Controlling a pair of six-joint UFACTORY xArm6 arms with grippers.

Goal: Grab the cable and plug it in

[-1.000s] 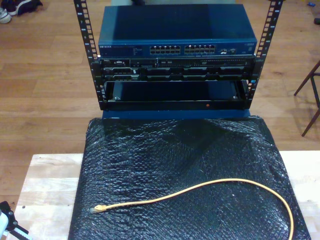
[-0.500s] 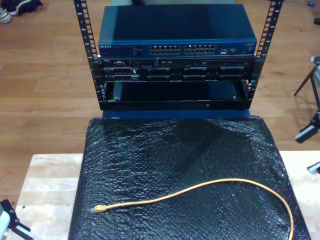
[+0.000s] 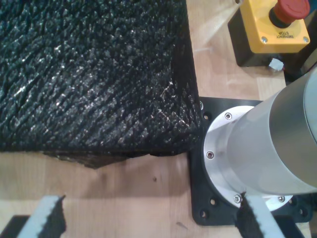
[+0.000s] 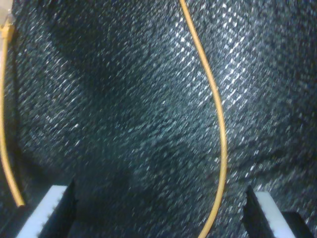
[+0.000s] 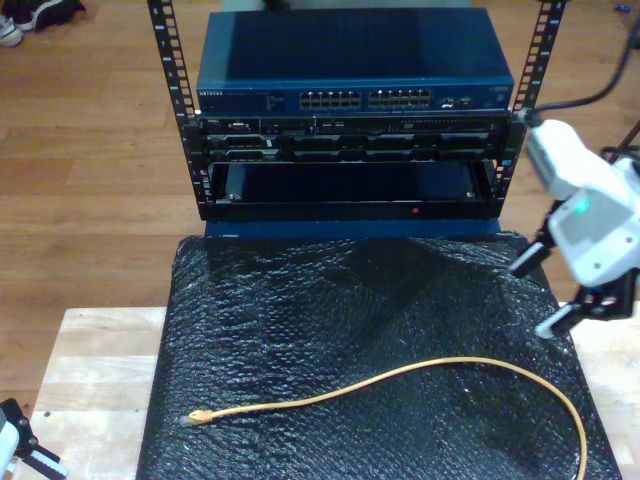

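"EMERGENCY STOP" is printed beside the red button (image 3: pixel 292 11) on the yellow box (image 3: pixel 270 30)

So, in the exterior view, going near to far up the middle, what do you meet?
The yellow cable lying on the black bubble wrap → the empty black rack shelf → the black server hardware → the blue network switch with its rows of ports.

Dim, soft light overall; the black wrap (image 5: pixel 360 340) on the counter (image 5: pixel 100 350) glints with small highlights. The second wrist view is blurred, with a shadow patch across the wrap.
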